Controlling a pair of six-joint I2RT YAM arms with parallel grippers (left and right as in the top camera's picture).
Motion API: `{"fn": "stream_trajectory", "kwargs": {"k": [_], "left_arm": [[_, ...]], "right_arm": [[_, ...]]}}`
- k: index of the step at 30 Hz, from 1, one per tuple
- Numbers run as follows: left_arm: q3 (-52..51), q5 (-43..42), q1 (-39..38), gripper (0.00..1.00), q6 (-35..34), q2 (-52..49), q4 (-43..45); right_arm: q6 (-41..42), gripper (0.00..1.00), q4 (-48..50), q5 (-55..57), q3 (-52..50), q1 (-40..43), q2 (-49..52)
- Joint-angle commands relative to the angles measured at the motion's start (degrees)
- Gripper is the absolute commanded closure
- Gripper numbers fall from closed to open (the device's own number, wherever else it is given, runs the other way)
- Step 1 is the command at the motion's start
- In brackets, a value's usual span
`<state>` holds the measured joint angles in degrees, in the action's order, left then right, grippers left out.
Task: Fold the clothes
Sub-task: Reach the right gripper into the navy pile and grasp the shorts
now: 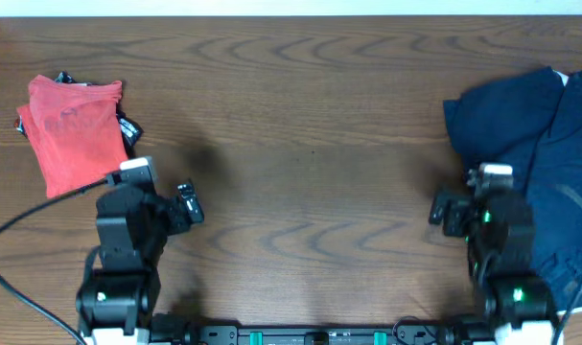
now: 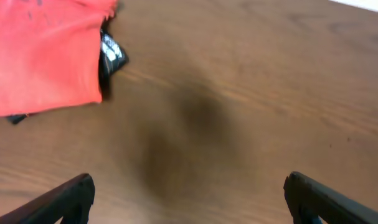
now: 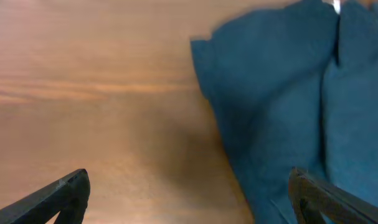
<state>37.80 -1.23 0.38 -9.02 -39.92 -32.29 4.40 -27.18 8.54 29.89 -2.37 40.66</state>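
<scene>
The dark navy-blue clothes (image 1: 530, 144) lie in a loose heap at the table's right edge; in the right wrist view they (image 3: 288, 106) fill the right half. My right gripper (image 3: 189, 196) is open and empty, above the heap's left edge; overhead it (image 1: 451, 213) sits just left of the cloth. My left gripper (image 2: 189, 199) is open and empty over bare table; overhead it (image 1: 187, 203) is at the lower left.
A folded red garment (image 1: 75, 129) with a dark piece under its right edge lies at the far left of the wooden table (image 1: 300, 115); it also shows in the left wrist view (image 2: 42, 56). A black cable (image 1: 22, 230) curves from the left arm.
</scene>
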Motion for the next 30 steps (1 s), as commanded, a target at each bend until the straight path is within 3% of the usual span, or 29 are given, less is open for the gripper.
{"fn": "stream_trajectory", "kwargs": {"k": [1, 6, 10, 13, 17, 22, 30], "left_arm": [[6.34, 0.42, 0.42, 0.02, -0.24, -3.34, -3.82], [9.92, 0.42, 0.42, 0.02, -0.24, -5.79, -7.37], [9.92, 0.42, 0.42, 0.02, -0.24, -5.73, -7.37], [9.92, 0.42, 0.42, 0.02, -0.24, -5.73, -7.5], [9.92, 0.42, 0.42, 0.02, -0.26, -5.73, -7.61], [9.92, 0.39, 0.42, 0.02, -0.26, -5.73, -8.02], [9.9, 0.39, 0.42, 0.02, -0.26, -5.75, -8.04]], "right_arm": [[0.85, 0.01, -2.69, -2.78, 7.15, 3.56, 9.44], [1.14, 0.01, -4.59, -6.62, 14.43, 5.81, 20.37], [3.61, 0.01, -1.77, 3.5, 14.99, 8.17, 24.15], [9.88, 0.01, -0.44, 9.29, 14.99, 14.36, 26.84], [16.68, 0.01, 1.6, 7.91, 14.99, 25.42, 30.42], [16.13, 0.01, 7.45, 4.61, 14.99, 36.09, 35.19], [16.13, 0.01, 12.02, 4.24, 14.99, 43.71, 42.36]]}}
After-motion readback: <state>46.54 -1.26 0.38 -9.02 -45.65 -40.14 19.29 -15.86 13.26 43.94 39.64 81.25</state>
